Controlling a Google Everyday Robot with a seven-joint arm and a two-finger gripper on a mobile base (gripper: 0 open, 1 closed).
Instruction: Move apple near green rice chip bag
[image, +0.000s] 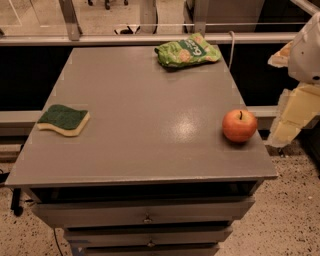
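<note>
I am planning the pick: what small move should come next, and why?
Probably bring the end effector over the apple. It hangs beyond the right edge of the table, beside the apple and not touching it. The green rice chip bag lies at the far edge.

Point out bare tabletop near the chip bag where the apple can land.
Widest bare patch: mid table, between green rice chip bag, sponge and apple. Also bare left of the bag. Tightest: right of the bag, at the corner. The gripper hangs beyond the right edge.
</note>
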